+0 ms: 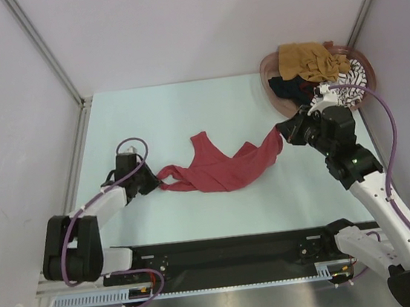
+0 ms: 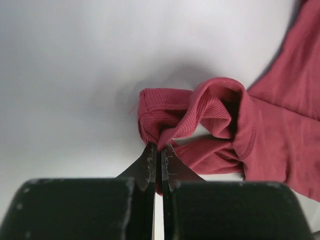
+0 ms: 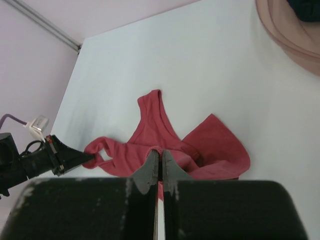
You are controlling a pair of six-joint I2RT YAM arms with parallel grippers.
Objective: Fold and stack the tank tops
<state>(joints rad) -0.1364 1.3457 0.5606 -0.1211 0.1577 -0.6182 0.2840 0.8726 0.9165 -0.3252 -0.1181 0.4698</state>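
Pale bench point(image 1: 185, 111) under it all. Dark red tank top point(image 1: 218, 168) stretched out on it, left of the basket point(image 1: 269, 78). Piled in the basket: mustard-brown top point(image 1: 309, 60), black top point(image 1: 287, 87), striped top point(image 1: 352, 75). Left end effector point(image 1: 156, 178) far left of the basket, pinched tight on a red strap. Right end effector point(image 1: 283, 132) just in front of the basket, pinched tight on the red top's other end.

The left arm point(image 1: 103, 205) and right arm point(image 1: 379, 199) are showing white shells, black joints and a purple cable point(image 1: 390, 123) apiece. Black fingers point(image 2: 147, 167) are tapering to scuffed tips; a green light point(image 1: 353, 156) is glowing on the right arm.
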